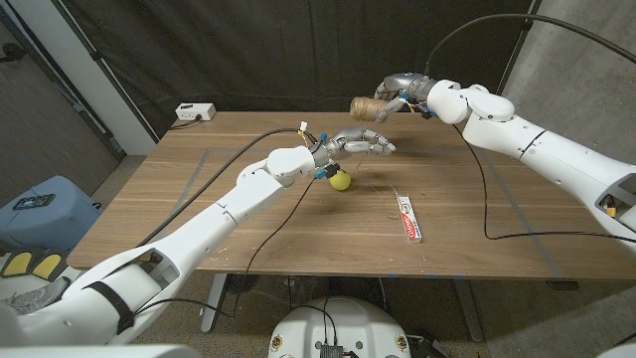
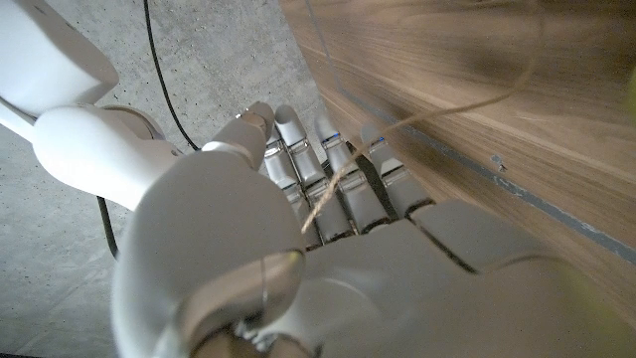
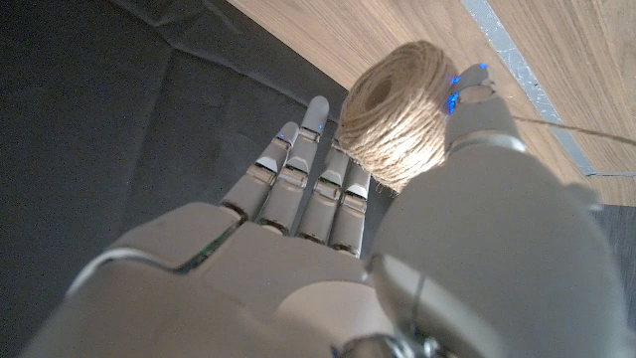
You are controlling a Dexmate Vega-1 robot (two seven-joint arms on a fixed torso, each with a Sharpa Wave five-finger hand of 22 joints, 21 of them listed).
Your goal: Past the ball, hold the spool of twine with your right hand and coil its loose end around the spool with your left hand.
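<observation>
1. Nearest the robot on the wooden table [image 1: 199, 214], toward its right side, lies a small flat box [image 1: 408, 219] printed in red and white, with a black cable [image 1: 484, 189] trailing across the boards just past it.

2. Farther in, near the table's middle, a yellow ball [image 1: 341, 180] sits on the wood, just under the left wrist.

3. The left hand [image 1: 360, 144] hangs above and slightly beyond the ball, fingers stretched out toward the robot's right. In the left wrist view, the loose end [image 2: 328, 189] of the twine runs across the fingers [image 2: 343, 184] and on over the table (whether the hand actually pinches the strand cannot be told).

4. Beyond that, above the far part of the table, the right hand [image 1: 396, 99] grips the spool of twine [image 1: 368, 107] clear of the surface, the spool's axis lying roughly level. The right wrist view shows the spool [image 3: 396, 111] held between the thumb and the fingers [image 3: 308, 189], with a strand leaving it past the thumb.

5. At the far left corner of the table rests a small white box [image 1: 195, 112].
</observation>
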